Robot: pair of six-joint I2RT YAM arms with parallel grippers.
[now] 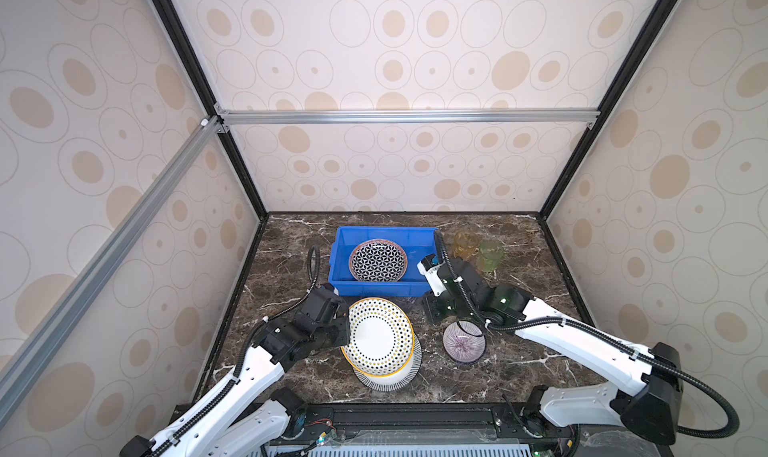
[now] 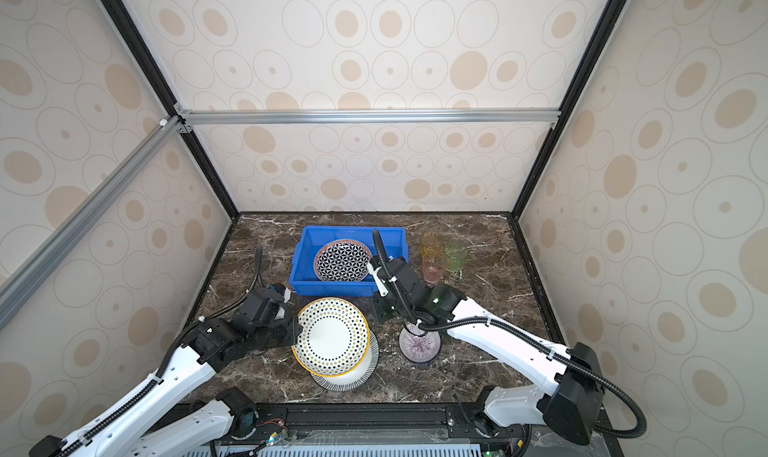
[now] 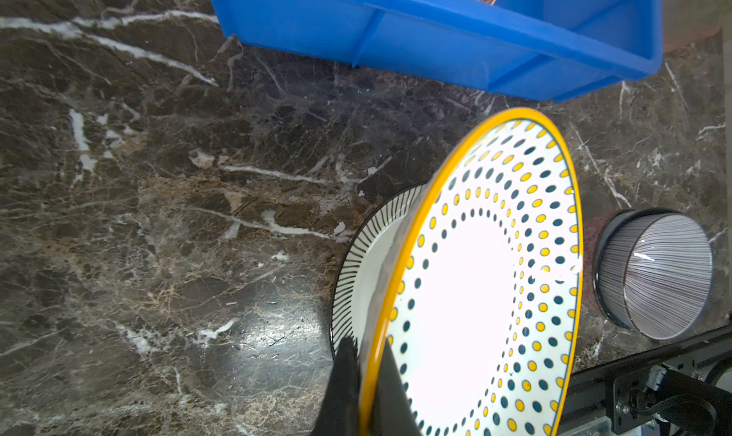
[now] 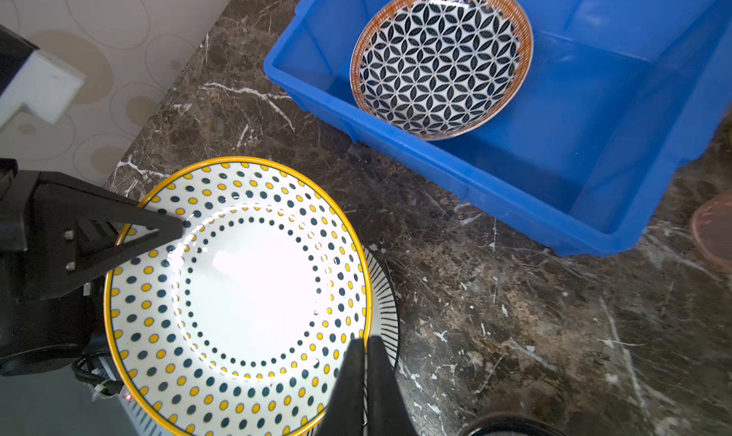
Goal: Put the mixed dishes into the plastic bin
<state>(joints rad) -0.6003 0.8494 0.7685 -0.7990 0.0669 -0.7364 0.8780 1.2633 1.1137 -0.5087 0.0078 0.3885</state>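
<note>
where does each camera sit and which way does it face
Both top views: high over the base, looking down and forward at the table; both arms show.
Left wrist: low by the dotted plate, facing the blue bin; left fingers pinch the rim.
Right wrist: facing the bin from above the plate, right fingers clear of its rim, left fingers opposite.
All share plate and bin.

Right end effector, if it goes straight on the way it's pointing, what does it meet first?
Most likely the dotted plate: the shut right end effector points right at its rim, though they do not touch yet.
</note>
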